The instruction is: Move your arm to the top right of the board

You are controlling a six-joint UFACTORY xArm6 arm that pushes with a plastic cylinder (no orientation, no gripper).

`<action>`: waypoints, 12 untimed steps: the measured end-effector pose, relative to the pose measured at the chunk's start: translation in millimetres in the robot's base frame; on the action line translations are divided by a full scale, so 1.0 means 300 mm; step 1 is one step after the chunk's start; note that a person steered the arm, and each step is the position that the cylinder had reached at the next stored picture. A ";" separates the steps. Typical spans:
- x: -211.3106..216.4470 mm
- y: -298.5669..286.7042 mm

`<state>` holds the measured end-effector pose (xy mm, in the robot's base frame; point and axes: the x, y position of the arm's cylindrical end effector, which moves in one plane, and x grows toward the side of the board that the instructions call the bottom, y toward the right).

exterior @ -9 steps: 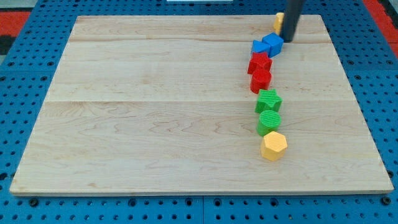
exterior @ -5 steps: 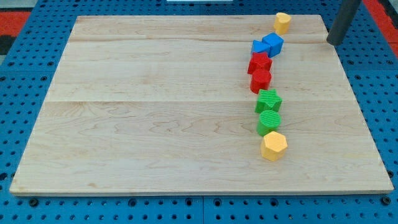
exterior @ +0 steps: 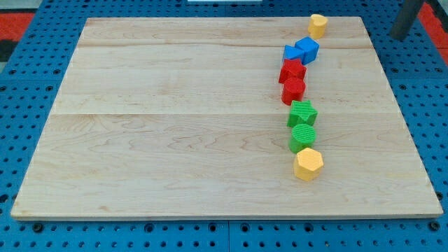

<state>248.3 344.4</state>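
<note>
End effector, a bare rod with no jaws to open or close, holding nothing: my tip (exterior: 400, 36) off the bench (exterior: 175, 126), just past its top right corner, over blue pegboard (exterior: 427, 91). Well apart from all blocks, to the right of the yellow block (exterior: 318, 25) at the top edge. Otherwise: red star (exterior: 292, 70) touching red block (exterior: 293, 89), blue blocks (exterior: 301, 50) above them, green star (exterior: 302, 112) above green cylinder (exterior: 303, 137), yellow hexagon (exterior: 308, 164) lowest, nearest the bottom edge. Whole chain running down the bench's right half.
</note>
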 end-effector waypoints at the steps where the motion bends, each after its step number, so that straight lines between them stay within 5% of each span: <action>1: -0.118 -0.025; 12: -0.190 -0.096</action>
<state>191.4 315.8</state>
